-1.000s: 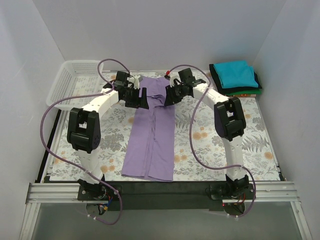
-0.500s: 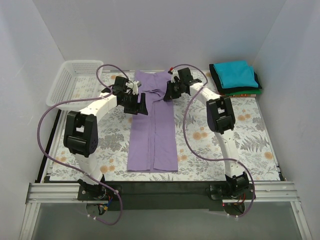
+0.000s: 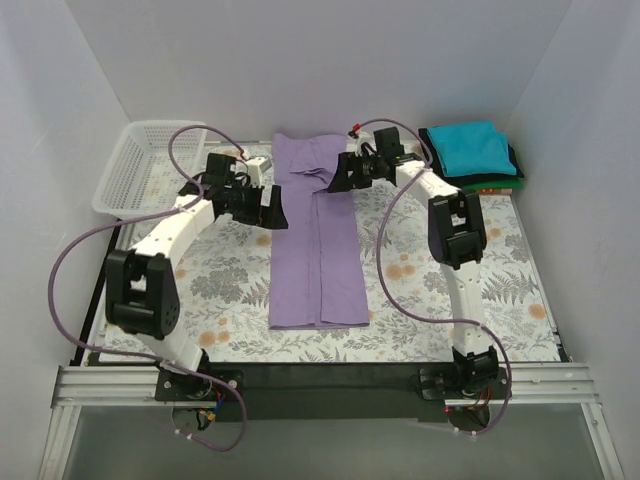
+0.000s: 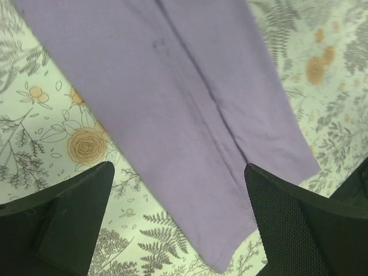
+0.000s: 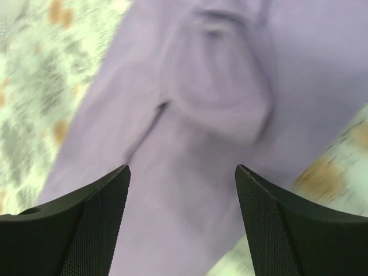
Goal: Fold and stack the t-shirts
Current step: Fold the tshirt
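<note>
A lavender t-shirt (image 3: 315,250) lies flat on the floral cloth as a long narrow strip, folded lengthwise, running from the back wall toward the front. My left gripper (image 3: 272,208) hovers open at the strip's left edge near its far end. In the left wrist view the t-shirt (image 4: 172,109) lies below the open gripper (image 4: 178,168), with nothing between the fingers. My right gripper (image 3: 338,180) stands open over the right side of the far end, and the blurred purple t-shirt (image 5: 190,115) fills the view under the gripper (image 5: 182,168). Folded t-shirts (image 3: 470,148) sit stacked at the back right, teal on top.
A white mesh basket (image 3: 150,165) stands at the back left, just behind the left arm. The floral table cloth (image 3: 450,290) covers the table. White walls close in the back and both sides.
Both grippers have opened and let go of the lavender t-shirt. They carried its far end toward the back wall first, so the strip now lies stretched out flat.
</note>
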Robot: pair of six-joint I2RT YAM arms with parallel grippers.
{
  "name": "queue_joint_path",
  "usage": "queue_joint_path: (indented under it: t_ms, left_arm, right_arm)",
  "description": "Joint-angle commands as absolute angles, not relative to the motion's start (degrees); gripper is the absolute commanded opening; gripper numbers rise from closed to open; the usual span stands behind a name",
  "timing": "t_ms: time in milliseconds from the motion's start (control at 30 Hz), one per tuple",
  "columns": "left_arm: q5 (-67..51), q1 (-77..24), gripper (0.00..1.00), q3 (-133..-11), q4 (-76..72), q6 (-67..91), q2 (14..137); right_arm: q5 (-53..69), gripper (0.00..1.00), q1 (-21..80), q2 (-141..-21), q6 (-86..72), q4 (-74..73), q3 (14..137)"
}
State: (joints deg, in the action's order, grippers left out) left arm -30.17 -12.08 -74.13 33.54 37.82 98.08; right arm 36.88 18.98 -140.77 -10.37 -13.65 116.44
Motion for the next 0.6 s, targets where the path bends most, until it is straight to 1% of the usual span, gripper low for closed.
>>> queue_joint_path:
  t_ms: [0, 33, 67, 100, 133, 167, 200, 233, 267, 300, 333, 367, 400, 433, 467, 500, 533, 567]
  left_arm:
    - [-35.1, -12.4, 0.97, -70.9, 30.3, 30.9, 84.9]
    - [-35.2, -12.4, 0.98, -70.0, 30.1, 29.6, 80.6]
    - [-35.0, -12.4, 0.98, -69.0, 29.8, 28.5, 78.2]
    - [-34.0, -12.4, 0.98, -66.5, 28.9, 27.1, 76.0]
    - [-32.8, -12.5, 0.98, -65.2, 27.8, 26.9, 71.3]
    - [-31.3, -12.6, 0.98, -63.8, 26.7, 27.2, 69.3]
    - [-30.2, -12.7, 0.98, -62.1, 24.4, 27.7, 67.3]
    - [-31.6, -12.8, 0.98, -61.9, 24.3, 25.3, 64.5]
    - [-33.9, -12.9, 0.98, -62.0, 28.1, 22.3, 63.6]
    - [-36.4, -13.1, 0.98, -62.1, 31.1, 18.1, 62.8]
    - [-40.5, -13.3, 0.98, -61.3, 34.0, 10.4, 61.6]
    - [-40.7, -14.0, 0.95, -60.1, 38.5, 7.5, 60.9]
    - [-40.2, -14.5, 0.94, -58.2, 40.1, 4.9, 60.0]
    - [-39.2, -14.7, 0.93, -53.8, 41.2, 1.8, 57.9]
    - [-36.5, -15.1, 0.93, -50.9, 41.5, -3.1, 56.4]
    - [-35.6, -15.3, 0.91, -48.5, 41.7, -5.3, 54.9]
    - [-35.2, -15.3, 0.88, -46.4, 41.8, -7.4, 52.1]
    - [-36.0, -15.9, 0.86, -42.6, 43.4, -11.5, 50.6]
  right_arm:
    - [43.3, 0.85, 20.3, -120.6, -1.9, -13.3, 111.3]
    - [42.2, 0.87, 20.7, -117.4, 4.6, -14.8, 109.8]
    - [41.0, 0.92, 20.8, -111.0, 8.3, -16.3, 106.7]
    - [38.2, 0.95, 21.1, -107.7, 12.1, -19.2, 105.0]
    - [37.0, 0.97, 21.4, -104.4, 19.2, -20.1, 102.9]
    - [36.5, 0.98, 21.4, -98.4, 22.1, -20.6, 98.0]
    - [34.2, 0.98, 21.5, -95.2, 24.3, -20.9, 95.5]
    - [33.3, 0.98, 21.5, -92.4, 28.5, -22.0, 92.9]
    - [33.1, 0.98, 21.5, -87.5, 31.7, -24.2, 89.9]
    - [33.1, 0.98, 21.6, -85.2, 34.3, -27.7, 88.0]
    - [33.0, 0.98, 23.0, -83.2, 40.0, -30.3, 86.8]
    - [32.2, 0.98, 24.2, -80.2, 43.1, -33.1, 85.4]
    - [28.4, 0.98, 25.8, -78.5, 46.8, -36.6, 80.7]
    - [25.6, 0.96, 30.0, -77.0, 48.1, -37.5, 77.8]
    - [22.7, 0.93, 32.5, -73.9, 49.0, -38.1, 74.0]
    - [18.1, 0.91, 34.9, -72.4, 50.3, -38.8, 67.6]
    - [16.8, 0.89, 38.8, -71.2, 50.4, -38.6, 64.1]
    - [16.7, 0.87, 40.2, -68.9, 50.3, -38.7, 61.5]
